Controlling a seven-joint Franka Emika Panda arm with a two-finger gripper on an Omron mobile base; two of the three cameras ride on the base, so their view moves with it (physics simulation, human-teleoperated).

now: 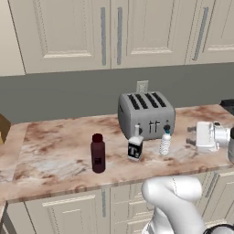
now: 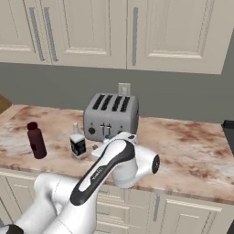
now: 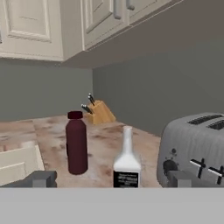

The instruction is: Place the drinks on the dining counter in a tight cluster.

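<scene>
Upright, maroon bottle (image 1: 98, 153), white bottle (image 1: 135, 147)

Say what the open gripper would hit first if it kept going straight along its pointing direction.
Probably the white bottle with the black label, roughly centred between the gripper tips; the dark maroon bottle stands just left. Depth is unclear.
</scene>
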